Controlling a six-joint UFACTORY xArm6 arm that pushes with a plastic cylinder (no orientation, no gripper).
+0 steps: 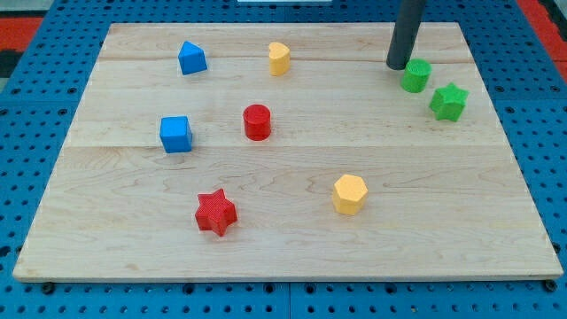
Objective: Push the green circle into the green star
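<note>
Green on pale wood is what matters here: the green circle [415,75] sits near the board's top right corner, and the green star [448,101] lies just beside it, a little lower and further toward the view's right, with only a thin strip of wood showing between them. My tip [396,66] rests on the board [292,257] right against the circle's upper left side, touching it or all but touching; the rod is thick enough that I cannot tell for certain. That placement makes sense, since tip, circle and star fall roughly on one slanting line, so a push down and to the right should carry the circle straight into the star. There are no fingers to speak of, open or closed: the arm ends in a plain dark rod, and it can only shove.

Taking the green circle as the landmark, everything else lies well apart on its left. The yellow block [279,58] with a rounded top stands at about the same height, the blue block [191,58] with a peaked top beyond it. The red cylinder [257,121] and blue cube [175,134] sit lower left, and the yellow hexagon [349,194] and red star [215,212] lower still. None stands in the way. I judge the task nearly done; the risk is the circle slipping off the tip sideways.
</note>
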